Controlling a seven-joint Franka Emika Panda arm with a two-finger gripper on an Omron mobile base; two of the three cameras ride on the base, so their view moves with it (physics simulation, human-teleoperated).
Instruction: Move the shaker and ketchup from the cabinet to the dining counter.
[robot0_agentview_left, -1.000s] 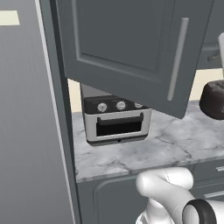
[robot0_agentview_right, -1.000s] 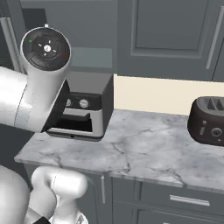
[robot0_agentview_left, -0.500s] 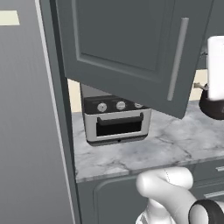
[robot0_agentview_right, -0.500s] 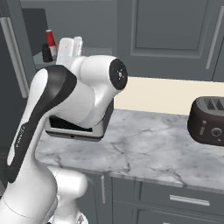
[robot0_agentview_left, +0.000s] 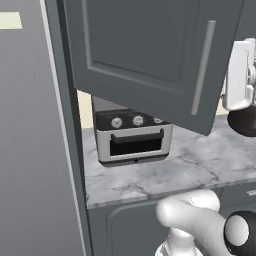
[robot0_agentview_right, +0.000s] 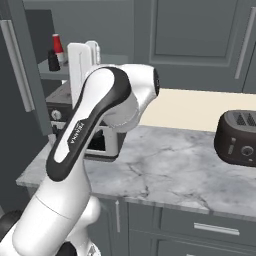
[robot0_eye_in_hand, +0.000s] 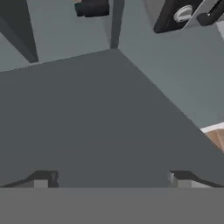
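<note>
The cabinet's door (robot0_agentview_left: 150, 55) hangs open, with its bar handle (robot0_agentview_left: 202, 70) toward me. On the inner shelf (robot0_agentview_right: 55, 72) the red ketchup (robot0_agentview_right: 58, 46) stands just behind the small black shaker (robot0_agentview_right: 52, 60). My white hand (robot0_agentview_right: 82, 57) is raised right of both bottles, level with the shelf. In the hand view my gripper (robot0_eye_in_hand: 112, 177) is open, fingertips (robot0_eye_in_hand: 43, 177) wide apart and empty over a grey cabinet surface. The shaker (robot0_eye_in_hand: 92, 8) shows at that view's top edge, well ahead of the tips. The dining counter is out of view.
A silver toaster oven (robot0_agentview_left: 132, 137) sits on the short marble counter (robot0_agentview_right: 165, 170) under the cabinet. A dark toaster (robot0_agentview_right: 240, 142) stands at the counter's right end. A tall grey panel (robot0_agentview_left: 35, 150) closes off the left. My own arm (robot0_agentview_right: 100, 115) hides part of the oven.
The arm has swung up from beside the right camera, and the hand now stands by the cabinet shelf. It has entered the left base view's right edge. The jaws stayed open.
</note>
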